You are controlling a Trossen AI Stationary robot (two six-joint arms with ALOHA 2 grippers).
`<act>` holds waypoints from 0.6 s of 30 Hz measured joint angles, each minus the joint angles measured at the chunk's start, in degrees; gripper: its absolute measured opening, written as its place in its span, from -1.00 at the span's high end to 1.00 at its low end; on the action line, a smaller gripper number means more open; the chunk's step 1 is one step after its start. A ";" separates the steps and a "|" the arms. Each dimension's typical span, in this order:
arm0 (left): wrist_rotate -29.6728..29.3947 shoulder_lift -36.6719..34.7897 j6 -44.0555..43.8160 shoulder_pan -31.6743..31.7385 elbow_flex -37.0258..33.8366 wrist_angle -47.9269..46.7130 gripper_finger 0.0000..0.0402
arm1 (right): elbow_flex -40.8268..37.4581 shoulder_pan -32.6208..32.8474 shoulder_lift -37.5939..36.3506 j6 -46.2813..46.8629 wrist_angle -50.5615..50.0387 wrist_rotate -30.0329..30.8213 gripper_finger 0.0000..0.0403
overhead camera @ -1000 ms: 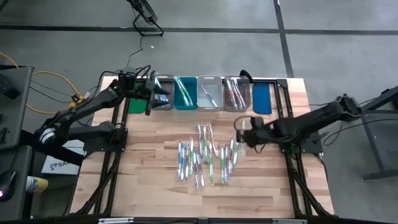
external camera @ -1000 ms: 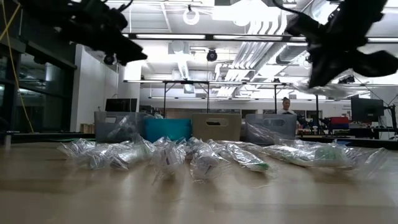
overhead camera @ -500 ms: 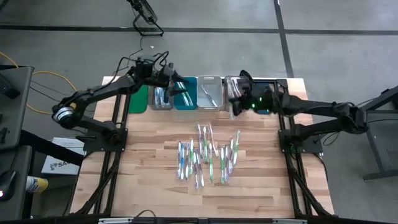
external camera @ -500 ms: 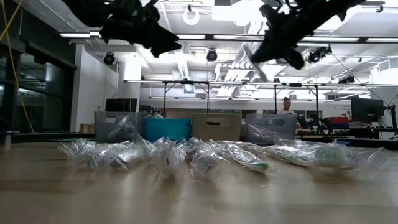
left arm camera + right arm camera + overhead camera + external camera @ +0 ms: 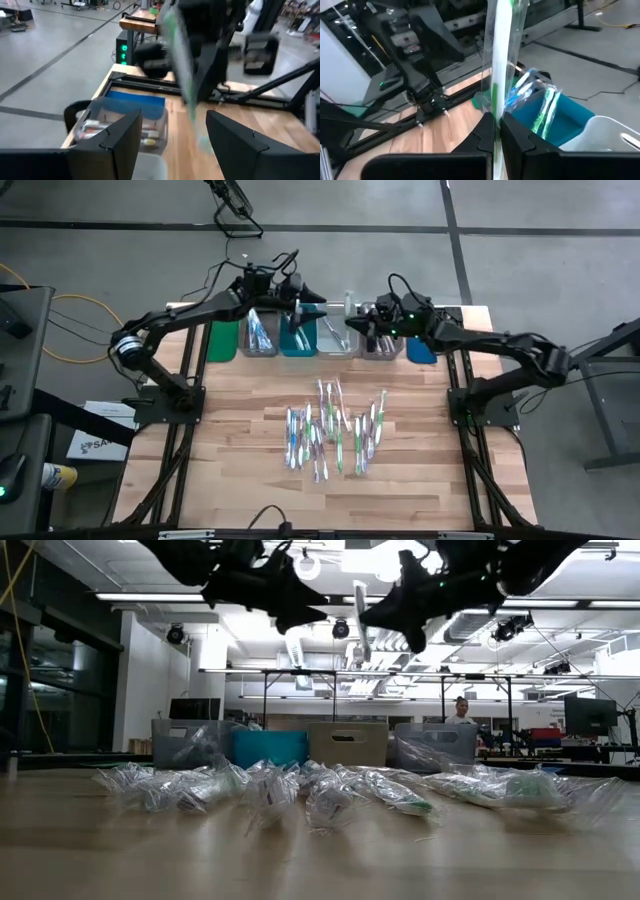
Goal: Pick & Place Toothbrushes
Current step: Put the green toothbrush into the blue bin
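Note:
Above the row of bins at the table's far edge, my right gripper (image 5: pixel 352 321) is shut on one toothbrush (image 5: pixel 501 55), green-handled in a clear wrapper, held upright. My left gripper (image 5: pixel 318 299) faces it from the table's left, open. The toothbrush (image 5: pixel 182 75) shows a little beyond its two fingers, which I cannot see touching it. The other toothbrushes (image 5: pixel 335 430), wrapped, lie in a loose pile on the middle of the wooden table. The low view shows the same pile (image 5: pixel 300 790). My right gripper pinches the wrapped toothbrush between its two fingers, partway along the handle (image 5: pixel 496 107). The fingers come about level from the table's right and lie across it. The toothbrush stands upright, lifted clear above the bins, most of its length above the fingers.
Along the far edge stand a flat green mat (image 5: pixel 222 338), a grey bin (image 5: pixel 260 335), a teal bin (image 5: pixel 298 335), a clear bin (image 5: pixel 338 332), another grey bin (image 5: pixel 380 338) and a flat blue mat (image 5: pixel 422 340); some bins hold toothbrushes. A person (image 5: pixel 460 710) stands far behind the table.
My right gripper has gone from beside the pile to the far edge, then left over the bins, rolling so the toothbrush now stands upright. My left gripper has moved right along the bins and up, toward the toothbrush. Both keep their finger gaps.

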 joint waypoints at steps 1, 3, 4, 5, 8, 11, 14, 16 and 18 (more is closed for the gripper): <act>0.00 0.61 -0.65 -0.38 0.73 0.25 -0.09 | 0.00 -0.14 1.05 0.00 1.27 -1.14 0.97; -0.11 1.96 -1.93 -1.04 2.00 0.41 -0.09 | 0.00 -0.15 2.89 0.01 4.03 -2.70 0.97; -0.18 2.55 -2.35 -1.38 2.45 0.20 -0.09 | 0.00 -0.12 3.67 0.07 5.18 -3.12 0.97; -0.18 2.96 -2.82 -1.46 2.96 0.11 -0.09 | 0.00 -0.12 4.31 0.33 6.10 -3.41 0.97; -0.20 3.62 -4.17 -2.22 3.50 3.15 -0.09 | 0.00 -0.08 5.68 0.39 7.59 -4.42 0.97; -1.19 3.74 -6.38 -2.23 3.51 4.82 -0.09 | 0.00 -0.09 5.77 -0.25 8.31 -5.38 0.97; -2.25 3.74 -6.85 -2.17 3.51 5.47 -0.09 | 0.00 0.03 5.74 -1.92 8.45 -5.23 0.97; -2.29 3.74 -7.13 -2.16 3.51 5.69 -0.09 | 0.00 -0.01 5.74 -2.65 8.63 -5.12 0.97; -2.28 3.74 -7.90 -2.19 3.51 5.84 -0.09 | 0.00 0.00 5.74 -3.06 9.24 -5.06 0.97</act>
